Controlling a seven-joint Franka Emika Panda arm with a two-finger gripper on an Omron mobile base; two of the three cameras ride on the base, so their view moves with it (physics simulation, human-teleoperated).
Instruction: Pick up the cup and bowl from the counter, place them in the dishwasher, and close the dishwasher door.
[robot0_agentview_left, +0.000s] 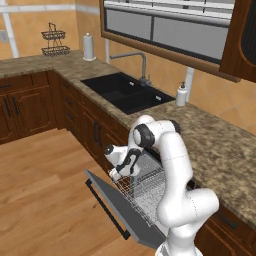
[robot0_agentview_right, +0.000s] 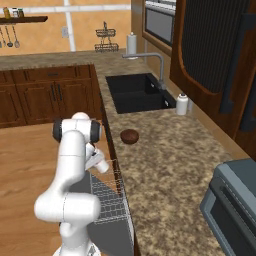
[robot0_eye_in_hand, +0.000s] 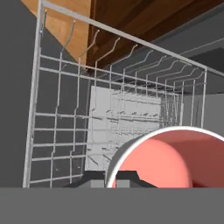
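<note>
- At the centre of the left base view: gripper (robot0_agentview_left: 116, 172) low over the white wire rack (robot0_agentview_left: 145, 190) of the dishwasher (robot0_agentview_left: 142, 200), arm bent down from the lower right.
- In the lower right of the hand view: cup (robot0_eye_in_hand: 168, 159), white rim and pinkish-red inside, close to the camera and over the rack wires.
- Near the bottom edge of the hand view, left of the cup: a dark finger tip (robot0_eye_in_hand: 94, 178) just beside the cup's rim; grip on the cup cannot be told, nor how the jaws stand.
- At the lower middle of the left base view: dishwasher door (robot0_agentview_left: 112, 202) dropped open, flat grey panel tilted toward the floor, dark bar handle along its left edge.
- At the centre of the right base view: bowl (robot0_agentview_right: 129, 136), dark reddish-brown, on the counter (robot0_agentview_right: 165, 165), below the black sink (robot0_agentview_right: 137, 92) and well apart from the gripper (robot0_agentview_right: 100, 165).
- Right of the sink in the right base view: white soap bottle (robot0_agentview_right: 182, 104) upright on the counter.
- In the lower right of the right base view: grey microwave (robot0_agentview_right: 232, 205) on the counter.
- At the upper left of the left base view: paper-towel roll (robot0_agentview_left: 88, 47) upright near the corner.
</note>
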